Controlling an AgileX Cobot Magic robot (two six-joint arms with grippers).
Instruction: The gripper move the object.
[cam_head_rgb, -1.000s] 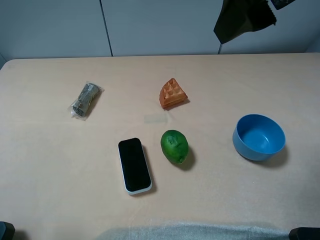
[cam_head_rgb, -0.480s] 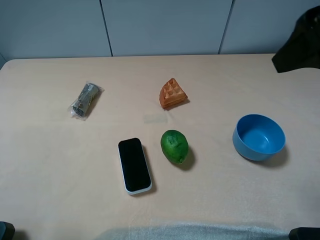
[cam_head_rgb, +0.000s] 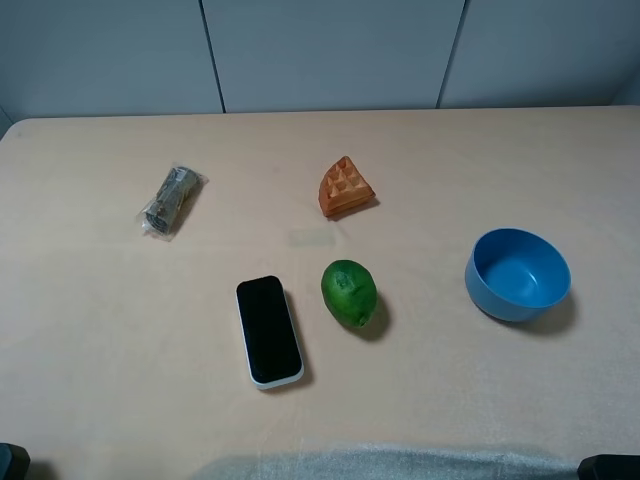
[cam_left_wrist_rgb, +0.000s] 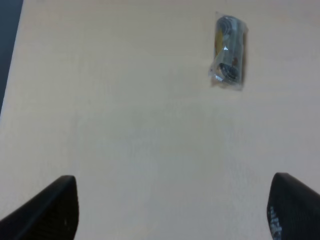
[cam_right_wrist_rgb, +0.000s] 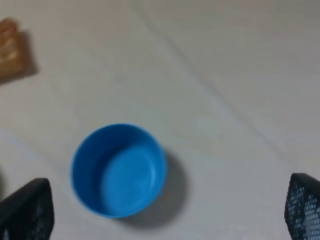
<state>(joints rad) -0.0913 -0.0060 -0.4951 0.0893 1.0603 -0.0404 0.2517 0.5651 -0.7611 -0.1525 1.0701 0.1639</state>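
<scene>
Pale beige tabletop (cam_head_rgb: 470, 390) fills the overhead view, grey panelled wall behind it. Green oval fruit (cam_head_rgb: 349, 292), glossy, lies near the table's middle, slightly toward the front edge, untouched and free of any gripper. Just beside it on the left of the overhead view lies a phone (cam_head_rgb: 268, 330), black screen up in a white case, close to the fruit but apart from it. Farther back from the fruit sits an orange-brown waffle wedge (cam_head_rgb: 346, 187). Well apart on the right stands a blue bowl (cam_head_rgb: 517, 274), upright, nothing inside. Well apart on the far left lies a small clear-wrapped packet (cam_head_rgb: 170, 200) with dark contents. Neither arm shows in the overhead view. Left gripper (cam_left_wrist_rgb: 170, 210) seen only in its own wrist view: two dark fingertips stand spread wide at the frame's edges, nothing between them, bare table beneath, the packet lying some way beyond. Right gripper (cam_right_wrist_rgb: 165, 212) likewise shows two dark tips spread wide with nothing held; its wrist view takes in the blue bowl, the waffle wedge just visible at the picture's edge.
</scene>
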